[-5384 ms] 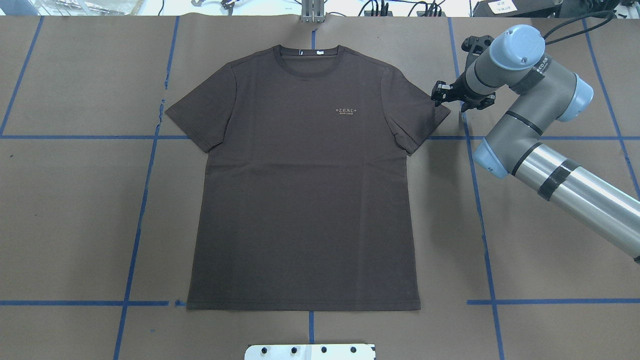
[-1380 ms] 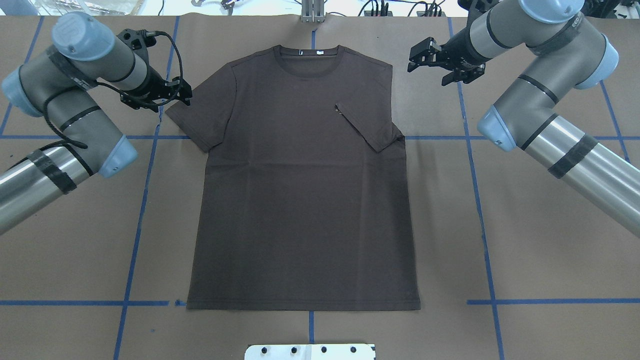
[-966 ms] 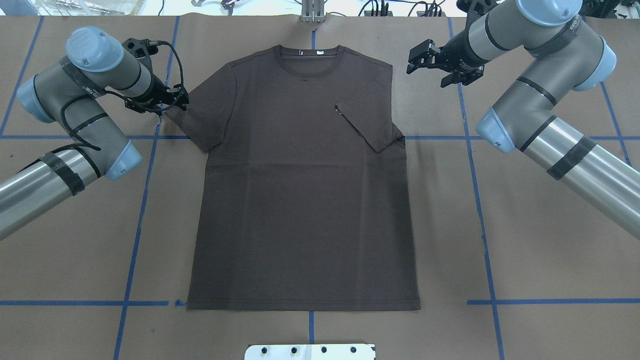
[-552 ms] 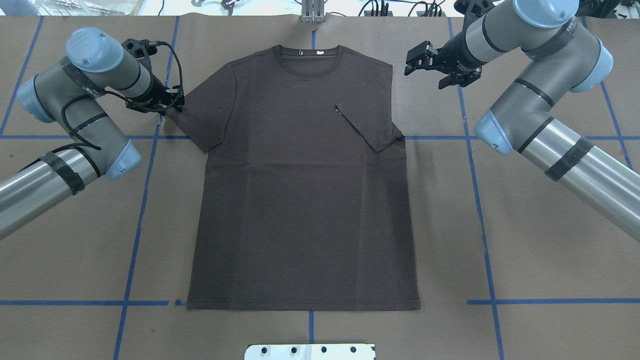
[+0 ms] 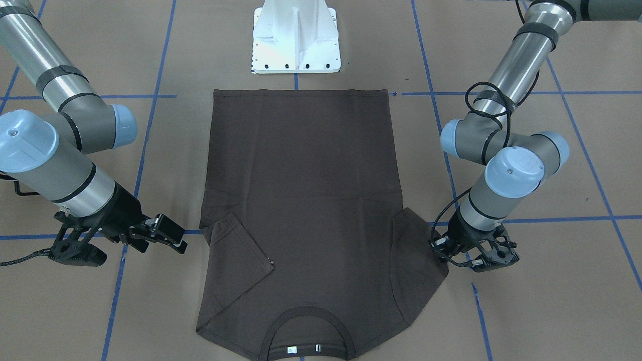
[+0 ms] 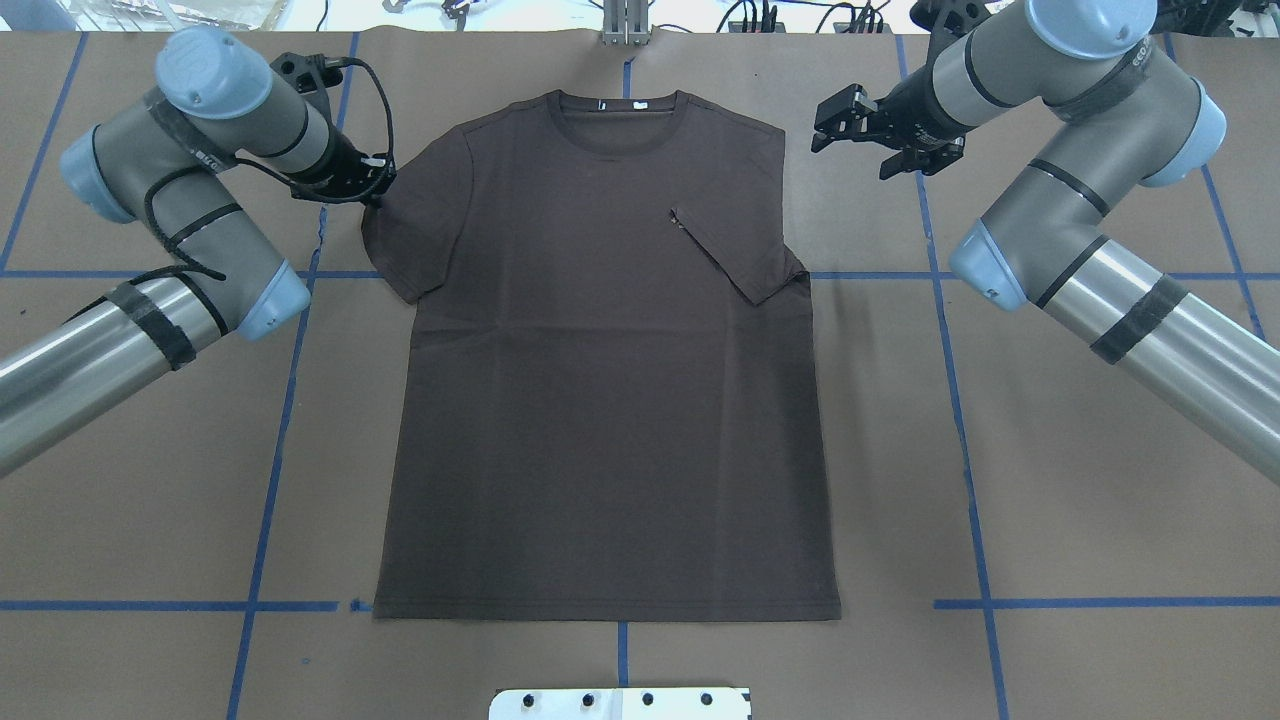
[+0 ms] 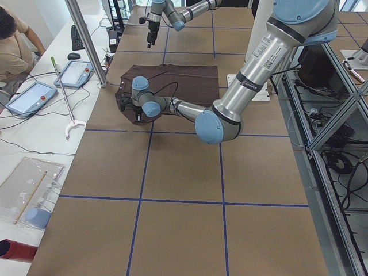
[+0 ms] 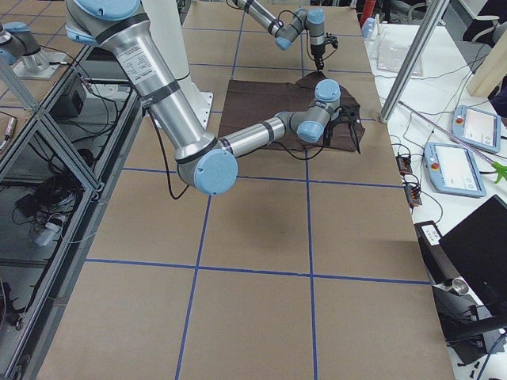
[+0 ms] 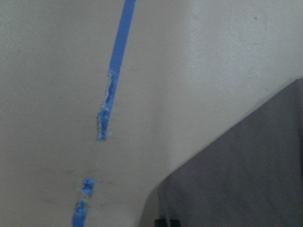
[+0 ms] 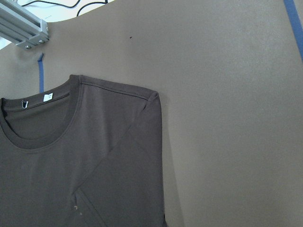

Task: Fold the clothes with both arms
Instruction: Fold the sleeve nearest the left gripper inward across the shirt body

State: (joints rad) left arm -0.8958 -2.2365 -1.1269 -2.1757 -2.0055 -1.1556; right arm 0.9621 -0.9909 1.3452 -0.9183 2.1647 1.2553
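While the T-shirt (image 6: 600, 400) lies flat on the surface (image 6: 1050, 450), collar away from the white pedestal (image 5: 296, 40), we see the left gripper (image 6: 376, 185) clamped on a sleeve (image 6: 410, 230) edge, tips obscured; the right gripper (image 6: 826, 125) hangs released near the shoulder.

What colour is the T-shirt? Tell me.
The T-shirt is plain dark brown; the overhead exterior view shows it best.

Nothing can be read for certain; the two small white neck labels (image 5: 302, 349) inside the collar of the T-shirt (image 6: 600, 400) carry marks too small to make out; pale lettering on dark bands of the left arm (image 6: 190, 150) and right arm (image 6: 1145, 60) is illegible.
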